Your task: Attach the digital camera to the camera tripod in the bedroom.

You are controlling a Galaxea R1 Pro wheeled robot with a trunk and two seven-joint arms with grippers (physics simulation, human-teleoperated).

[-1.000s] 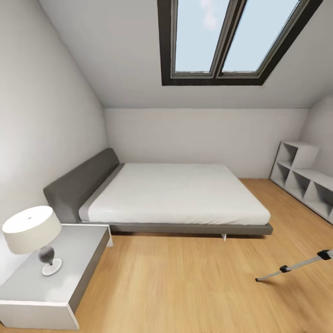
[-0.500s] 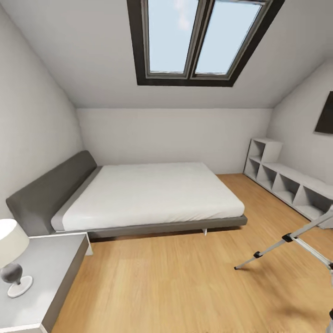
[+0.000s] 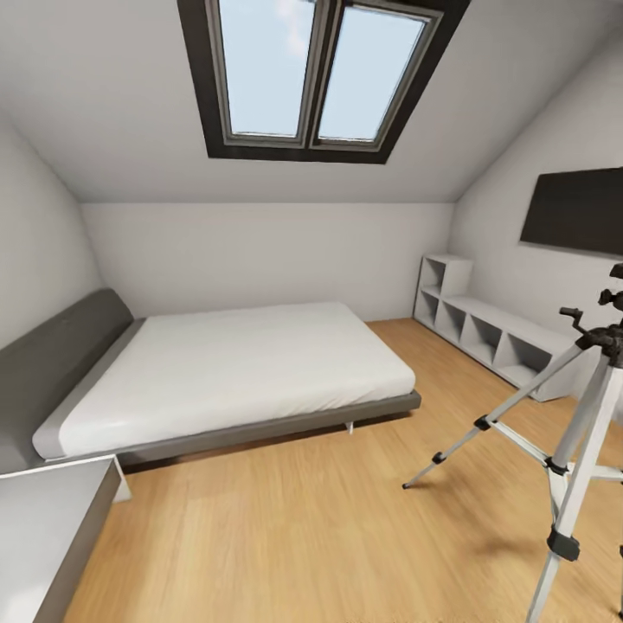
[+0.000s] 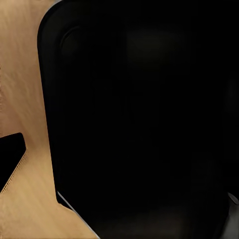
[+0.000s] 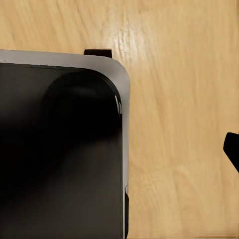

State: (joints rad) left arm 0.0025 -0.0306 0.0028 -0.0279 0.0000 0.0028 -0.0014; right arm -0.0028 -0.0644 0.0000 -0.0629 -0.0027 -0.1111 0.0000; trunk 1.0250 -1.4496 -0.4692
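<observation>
Bedroom [image 3: 260, 234]: we see bed [image 3: 234, 372] centre-left, camera tripod [image 3: 567, 433] lower right on wood floor [image 3: 303, 528]; end effector state untellable.

Both wrist cameras point down along the arms at a dark, rounded part of the robot's own body [image 4: 139, 124] [image 5: 59, 154]. A black tip [image 5: 232, 149] shows at the picture edge. Gripper opening cannot be determined for either arm.

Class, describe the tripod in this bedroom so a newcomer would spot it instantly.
Start at the bed under the skylight, then look across the wood floor to the right-hand side, in front of the low white shelf. The tripod stands there: three spread silver legs with black joints, the only tall, spindly thing among low, blocky furniture.
</observation>
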